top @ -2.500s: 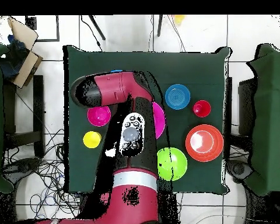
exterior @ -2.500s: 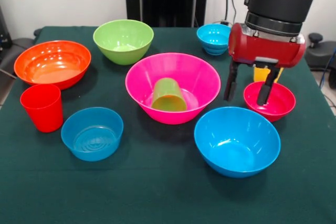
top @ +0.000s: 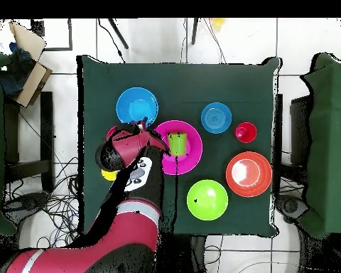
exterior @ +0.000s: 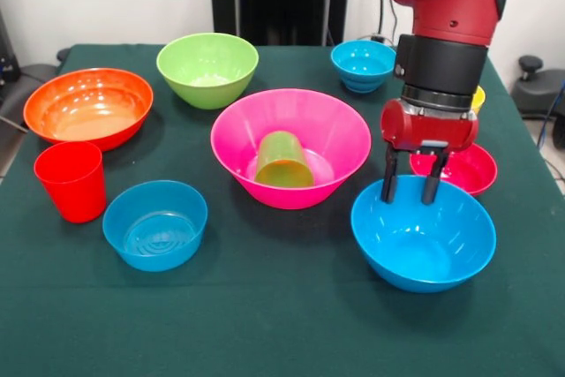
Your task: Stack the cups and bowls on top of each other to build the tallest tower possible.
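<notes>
My gripper (exterior: 409, 192) is open, and its two dark fingers (exterior: 388, 184) hang at the far rim of the large blue bowl (exterior: 424, 234), with the tips just inside it. In the overhead view the gripper (top: 140, 126) sits at the edge of that bowl (top: 137, 106). The biggest pink bowl (exterior: 291, 143) stands mid-table with the green cup (exterior: 282, 161) lying tilted inside it. The small magenta-red bowl (exterior: 468, 169) is just behind the gripper. The yellow cup (exterior: 478, 97) peeks out from behind the arm. The red cup (exterior: 71, 181) stands at the left. No bowls are nested.
The orange bowl (exterior: 88, 108) and lime green bowl (exterior: 207, 68) stand at the back left. The small cyan bowl (exterior: 362, 64) is at the back, and the small translucent blue bowl (exterior: 155, 224) is front left. The arm (top: 131, 185) covers part of the table in the overhead view.
The gripper has moved down and away from the camera, to the large blue bowl's far rim. The blue bowl sits slightly further right.
</notes>
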{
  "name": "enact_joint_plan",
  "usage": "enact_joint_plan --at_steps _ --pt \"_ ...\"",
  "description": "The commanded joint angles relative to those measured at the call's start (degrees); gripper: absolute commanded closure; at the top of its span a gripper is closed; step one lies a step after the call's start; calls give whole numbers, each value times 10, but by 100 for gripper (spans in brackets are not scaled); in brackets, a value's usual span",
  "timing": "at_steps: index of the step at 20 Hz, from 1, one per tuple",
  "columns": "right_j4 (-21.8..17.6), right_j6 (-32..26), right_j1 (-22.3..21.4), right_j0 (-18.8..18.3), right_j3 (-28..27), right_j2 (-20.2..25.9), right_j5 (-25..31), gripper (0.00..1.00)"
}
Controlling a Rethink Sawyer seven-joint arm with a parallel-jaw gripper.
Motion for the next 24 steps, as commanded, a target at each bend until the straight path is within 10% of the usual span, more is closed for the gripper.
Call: enact_joint_plan --at_steps 1,17,24 --pt "-2 64 1 -2 18 38 10 0" --pt "9 60 -23 15 16 39 47 0" --pt "-45 -25 -35 -8 0 99 58 0"
